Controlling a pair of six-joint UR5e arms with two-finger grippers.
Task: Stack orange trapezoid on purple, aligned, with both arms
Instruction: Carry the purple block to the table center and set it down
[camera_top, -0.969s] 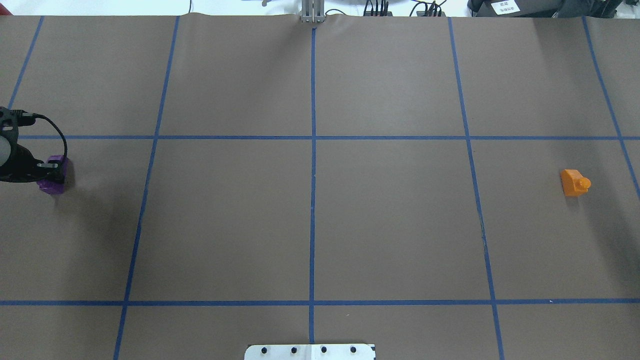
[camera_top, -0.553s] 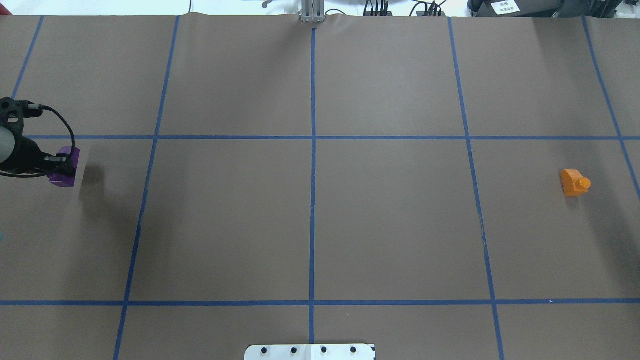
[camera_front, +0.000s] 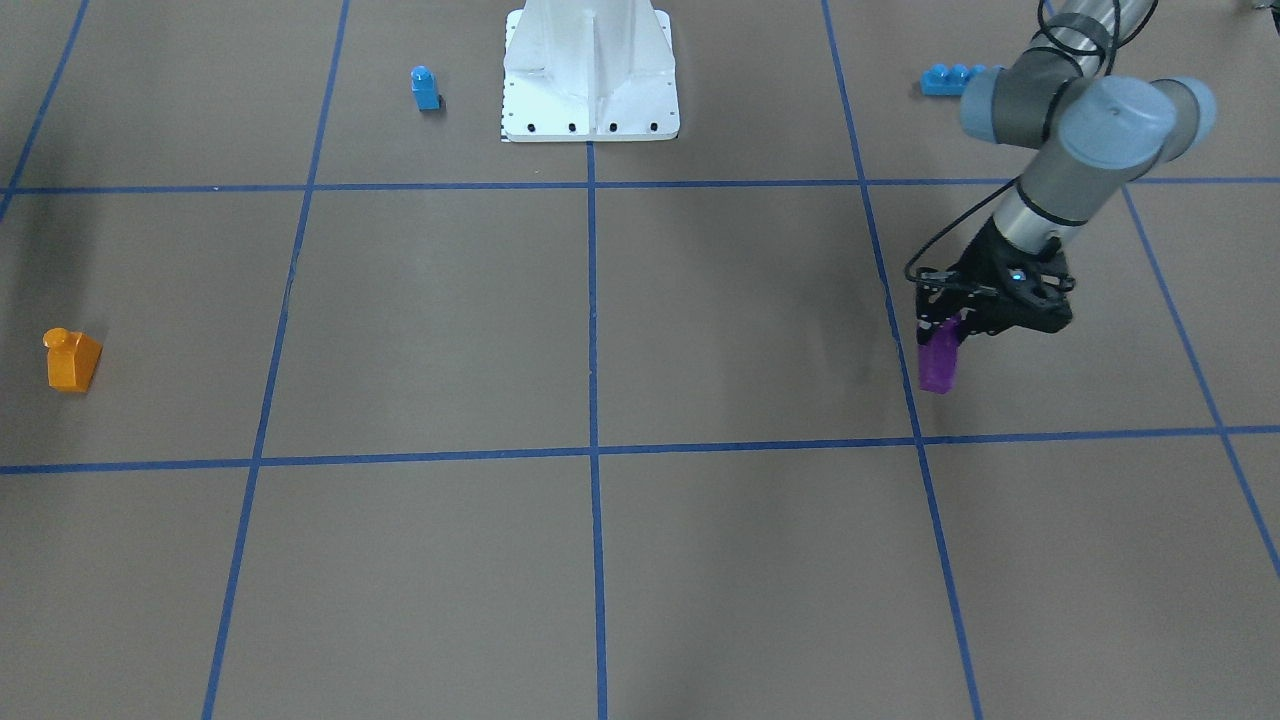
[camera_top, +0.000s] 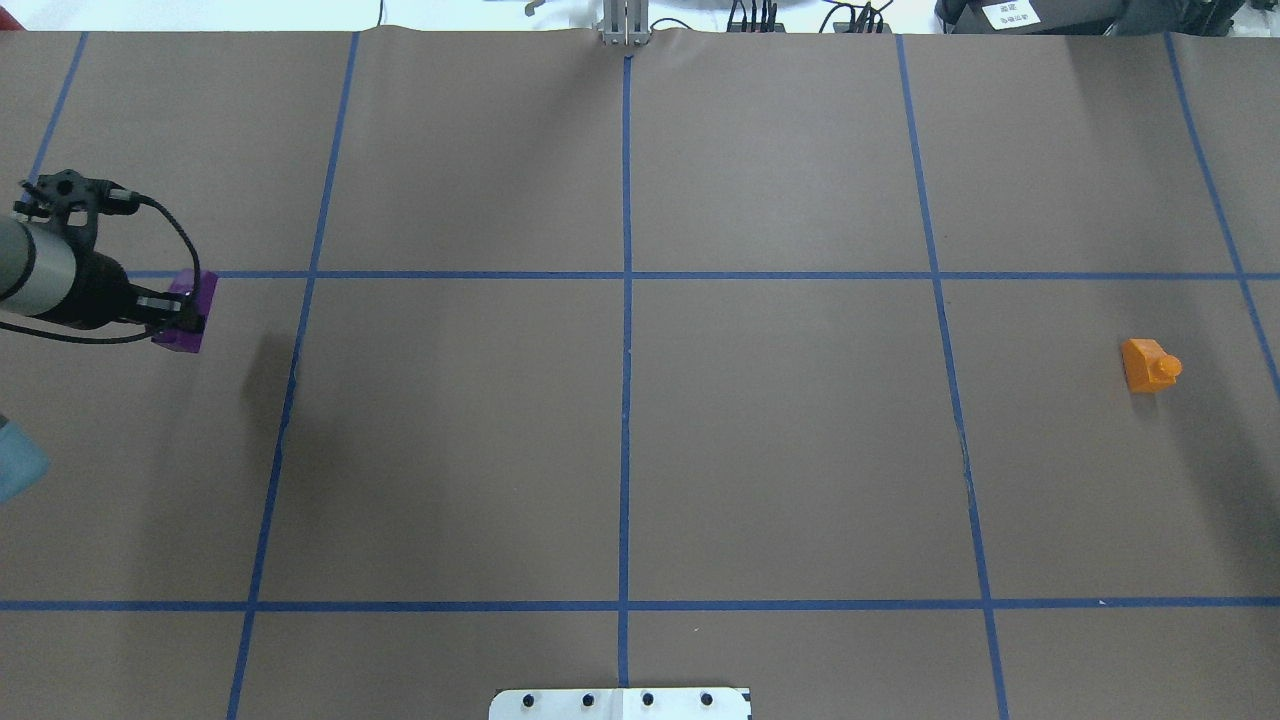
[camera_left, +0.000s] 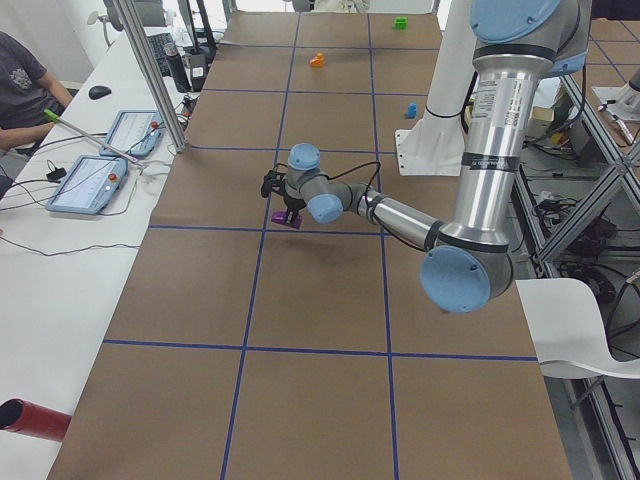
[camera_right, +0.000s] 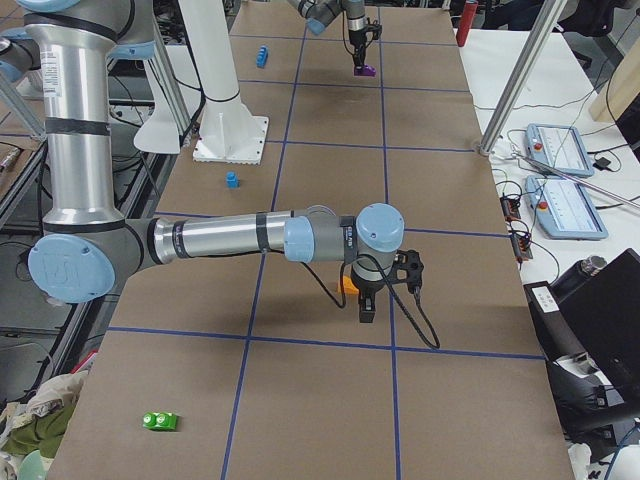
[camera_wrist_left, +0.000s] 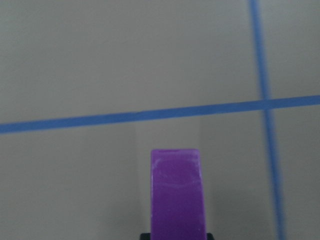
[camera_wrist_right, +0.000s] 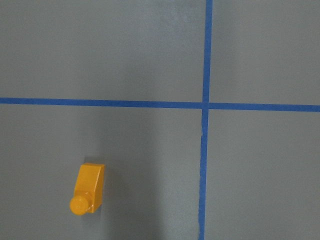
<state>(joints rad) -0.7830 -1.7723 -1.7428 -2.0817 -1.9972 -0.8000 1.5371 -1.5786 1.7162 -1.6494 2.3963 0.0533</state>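
1. My left gripper (camera_front: 945, 335) is closed on the purple (camera_front: 938, 365). The fingers clamp its upper part, and the brick hangs below them, clear of the table (camera_top: 800, 450), with its shadow lying apart from it.
2. In the overhead view the purple is out at 9 o'clock from the table's middle, just beside a blue tape line (camera_top: 420, 275).
3. My left wrist camera has the purple at 6 o'clock in its frame and a tape crossing at 2 o'clock.
4. The orange trapezoid (camera_top: 1148, 365) sits on the table at 3 o'clock from the middle, well apart from the purple.
5. My right gripper (camera_right: 366, 310) shows only in the right side view, close to the orange trapezoid and partly hiding it. I cannot tell how far open it is.
6. My right wrist camera has the orange trapezoid at 7 o'clock, with nothing touching it.
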